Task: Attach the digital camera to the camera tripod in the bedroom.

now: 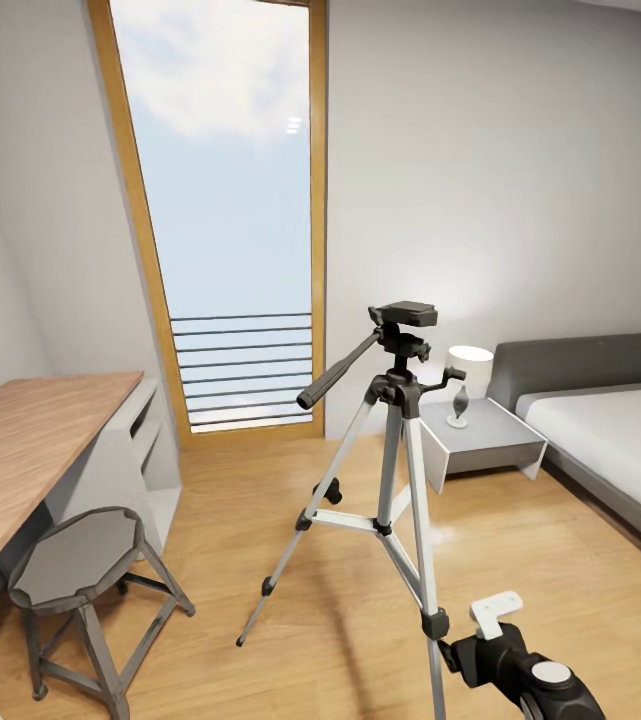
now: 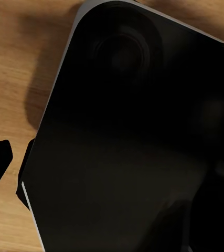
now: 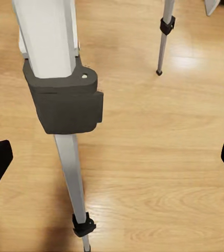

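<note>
The tripod (image 1: 390,470) stands mid-frame on the floor (image 1: 580,590), its top plate bare; your right gripper (image 3: 112,157) is wide apart near one leg; I can't tell about the left one; find the camera first, then come back slowly.

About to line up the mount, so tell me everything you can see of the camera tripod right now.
The camera tripod stands upright on the wood floor, legs spread. Its three thin legs look like silver metal with black locking collars and feet, braced to the centre column. The black head's flat mounting plate is bare, and a long pan handle slopes down toward the desk. The right wrist view shows one leg collar close up.
</note>
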